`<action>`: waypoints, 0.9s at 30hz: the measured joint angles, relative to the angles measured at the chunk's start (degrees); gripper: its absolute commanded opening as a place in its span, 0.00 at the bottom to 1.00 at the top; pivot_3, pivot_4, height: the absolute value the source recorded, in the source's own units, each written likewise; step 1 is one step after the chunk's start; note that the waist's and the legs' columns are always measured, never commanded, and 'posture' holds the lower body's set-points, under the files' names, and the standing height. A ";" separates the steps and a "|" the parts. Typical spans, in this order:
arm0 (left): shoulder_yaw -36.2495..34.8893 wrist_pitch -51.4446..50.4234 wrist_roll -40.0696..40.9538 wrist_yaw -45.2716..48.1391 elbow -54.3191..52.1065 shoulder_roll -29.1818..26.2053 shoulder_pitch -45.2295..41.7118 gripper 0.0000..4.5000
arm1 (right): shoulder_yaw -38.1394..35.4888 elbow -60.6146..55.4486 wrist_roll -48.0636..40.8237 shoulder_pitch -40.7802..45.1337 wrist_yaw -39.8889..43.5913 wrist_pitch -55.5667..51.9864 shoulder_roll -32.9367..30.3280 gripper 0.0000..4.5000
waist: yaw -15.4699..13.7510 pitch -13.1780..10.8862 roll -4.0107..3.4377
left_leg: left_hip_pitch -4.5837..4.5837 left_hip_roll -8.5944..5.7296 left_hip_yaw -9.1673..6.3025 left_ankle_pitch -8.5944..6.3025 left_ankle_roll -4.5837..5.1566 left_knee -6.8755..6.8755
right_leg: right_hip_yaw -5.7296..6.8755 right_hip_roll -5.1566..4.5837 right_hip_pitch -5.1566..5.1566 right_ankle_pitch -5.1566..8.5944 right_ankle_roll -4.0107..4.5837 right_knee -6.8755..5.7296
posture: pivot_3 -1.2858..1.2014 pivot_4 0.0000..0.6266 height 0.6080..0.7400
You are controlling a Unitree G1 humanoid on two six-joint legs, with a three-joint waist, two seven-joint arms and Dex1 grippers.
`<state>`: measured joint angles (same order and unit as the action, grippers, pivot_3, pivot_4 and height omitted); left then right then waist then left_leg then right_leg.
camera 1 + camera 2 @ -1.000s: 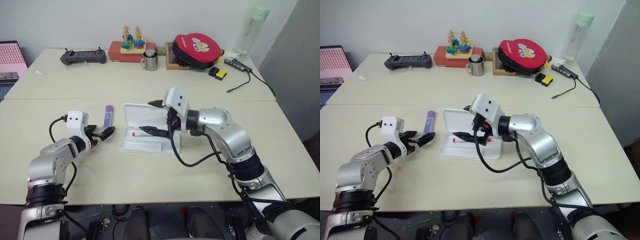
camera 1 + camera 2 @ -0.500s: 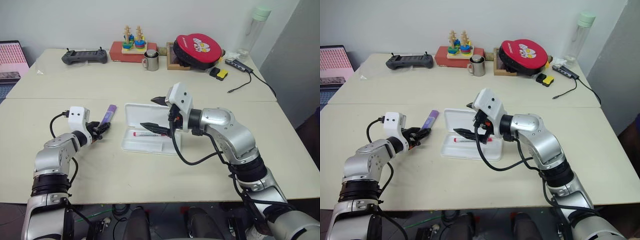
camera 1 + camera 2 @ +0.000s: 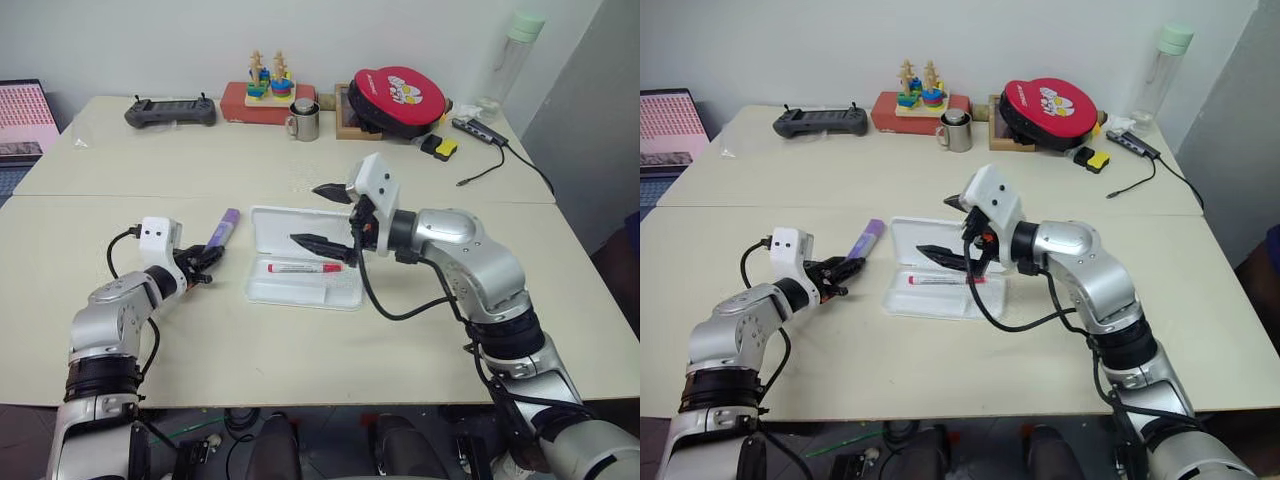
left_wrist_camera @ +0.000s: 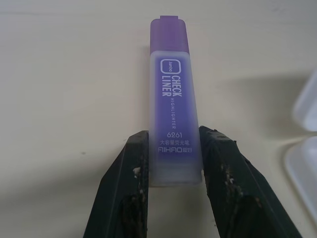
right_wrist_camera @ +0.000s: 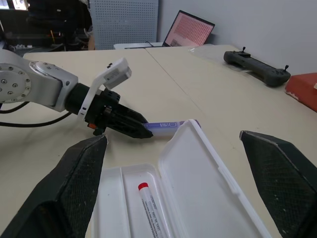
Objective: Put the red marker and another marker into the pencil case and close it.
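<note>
The white pencil case (image 3: 285, 228) lies open at the table's middle. The red marker (image 3: 298, 268) rests in its front tray, also seen in the right wrist view (image 5: 151, 210). My left gripper (image 3: 200, 262) is shut on the near end of the purple marker (image 3: 222, 230), left of the case. The left wrist view has the black fingers (image 4: 130, 198) pinching the labelled barrel (image 4: 172, 94), cap pointing away. My right gripper (image 3: 307, 214) hovers open over the case, fingers spread wide and nothing between them.
Along the table's back edge stand a black controller (image 3: 168, 111), a wooden stacking toy on a red box (image 3: 265, 88), a metal mug (image 3: 301, 121), a round red-and-black pouch (image 3: 395, 98), a yellow-black block (image 3: 436, 147) and a bottle (image 3: 512, 55). A laptop (image 3: 22, 120) sits far left.
My left gripper has closed on the purple marker. The right gripper has drawn slightly up and to the right, still over the case where the red marker lies.
</note>
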<state>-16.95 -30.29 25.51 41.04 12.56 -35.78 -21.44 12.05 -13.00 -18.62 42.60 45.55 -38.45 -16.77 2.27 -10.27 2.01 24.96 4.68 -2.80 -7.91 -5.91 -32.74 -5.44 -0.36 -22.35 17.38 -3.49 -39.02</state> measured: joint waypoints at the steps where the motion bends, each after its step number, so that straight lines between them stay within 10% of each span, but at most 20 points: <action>1: -1.11 0.27 2.11 3.66 -3.33 -2.27 1.05 0.27 | -0.40 -1.99 -2.12 -0.78 1.91 -1.05 -1.67 1.00 | 0.07 -0.04 0.09 | 0.02 0.01 -0.01 -0.01 -0.01 0.03 | 0.02 0.00 -0.01 0.03 0.05 0.00 | 0.52 0.24 1.00; 11: -3.53 -1.47 14.60 23.47 -16.79 -12.48 -1.45 0.27 | -0.95 -7.05 -7.48 -4.32 7.13 -4.04 -8.33 1.00 | 0.44 -0.16 -0.07 | -0.05 -0.01 0.04 -0.05 -0.06 -0.07 | -0.05 -0.03 0.02 0.23 -0.16 0.03 | 0.52 0.24 1.00; 27: 27.63 24.72 -12.46 50.72 9.08 -16.77 -19.06 0.27 | -2.10 -13.37 -9.05 -11.41 2.26 -6.59 -11.87 1.00 | 0.60 -0.16 -0.07 | 0.06 0.01 0.03 -0.09 0.00 -0.01 | -0.05 0.04 -0.07 0.30 0.00 -0.01 | 0.52 0.24 1.00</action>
<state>10.67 -5.57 13.05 91.76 21.64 -52.55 -40.51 9.95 -26.37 -27.67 31.18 47.81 -45.04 -28.64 2.87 -10.43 1.94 25.02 4.69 -2.77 -8.00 -5.91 -32.74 -5.48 -0.32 -22.42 17.68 -3.49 -39.03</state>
